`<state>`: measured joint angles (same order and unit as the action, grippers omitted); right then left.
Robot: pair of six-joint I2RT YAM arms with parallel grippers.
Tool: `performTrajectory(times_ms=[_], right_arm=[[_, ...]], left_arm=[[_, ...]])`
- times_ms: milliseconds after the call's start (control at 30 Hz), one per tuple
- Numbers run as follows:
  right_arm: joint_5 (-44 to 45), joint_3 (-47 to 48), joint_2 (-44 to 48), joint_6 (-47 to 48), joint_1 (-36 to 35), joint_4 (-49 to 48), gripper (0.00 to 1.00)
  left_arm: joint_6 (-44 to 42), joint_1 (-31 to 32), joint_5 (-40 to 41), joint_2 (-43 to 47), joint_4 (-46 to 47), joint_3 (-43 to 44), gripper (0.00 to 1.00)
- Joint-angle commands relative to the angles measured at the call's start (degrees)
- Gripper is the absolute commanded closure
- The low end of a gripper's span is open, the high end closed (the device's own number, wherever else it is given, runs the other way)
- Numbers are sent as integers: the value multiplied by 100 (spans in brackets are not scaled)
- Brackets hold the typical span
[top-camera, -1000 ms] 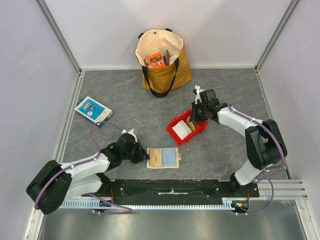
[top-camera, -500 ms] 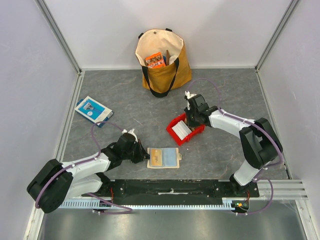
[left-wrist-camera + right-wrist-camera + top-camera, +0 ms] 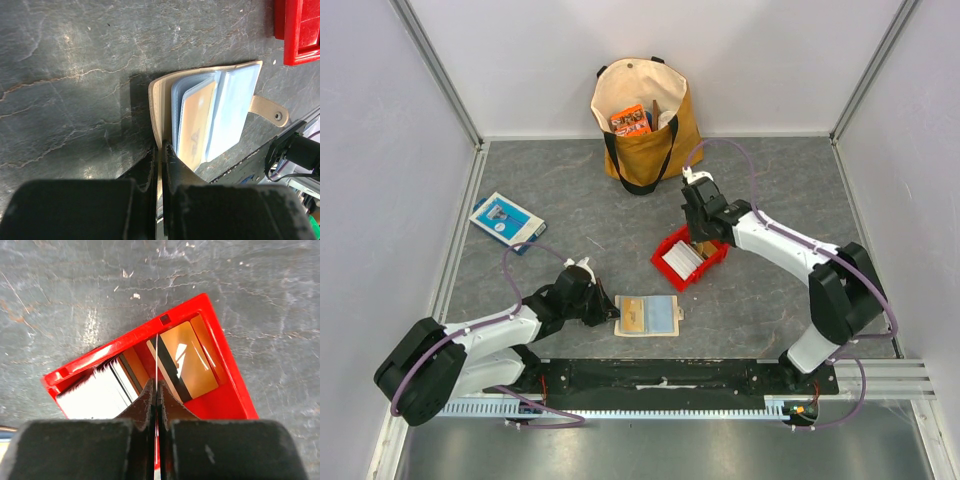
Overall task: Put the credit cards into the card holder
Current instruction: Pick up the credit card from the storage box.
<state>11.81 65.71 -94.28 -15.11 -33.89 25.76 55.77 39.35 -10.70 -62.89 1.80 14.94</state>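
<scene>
The left hand is clamped on the left edge of the open, beige, leather-like card holder, which lies near the middle of the grey stone-patterned worktop's front edge. An orange card sits in its clear sleeves. The right hand pinches a thin white card edge-on over the red plastic tray, which holds the other credit cards.

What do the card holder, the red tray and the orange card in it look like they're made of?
Card holder: matte beige leather-like cover, with clear plastic sleeves that catch glare. I cannot tell whether the leather is real or faux.
Red tray: moulded hard plastic, glossy, uniform colour.
Orange card: thin rigid plastic, shiny, with a dark stripe and a bright reflection.
</scene>
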Motion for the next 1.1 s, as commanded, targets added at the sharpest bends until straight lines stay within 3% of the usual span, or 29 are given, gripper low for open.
performTrajectory(times_ms=[0, 267, 433, 667, 1067], right_arm=[[1076, 591, 305, -746, -232, 754, 100], [2527, 636, 585, -1950, -1215, 1274, 100], [2037, 75, 1401, -2268, -1857, 529, 100], [-116, -1665, 2484, -3004, -2068, -966, 100], [558, -2537, 2081, -3823, -2869, -1178, 100]], left_arm=[[-189, 11, -2, -4, 22, 150, 98], [-172, 2, -20, 5, 4, 132, 98], [-163, 11, -11, 93, -40, 114, 98], [-172, 2, 6, 225, -127, 18, 98], [-180, 2, -11, 374, -145, -88, 98]])
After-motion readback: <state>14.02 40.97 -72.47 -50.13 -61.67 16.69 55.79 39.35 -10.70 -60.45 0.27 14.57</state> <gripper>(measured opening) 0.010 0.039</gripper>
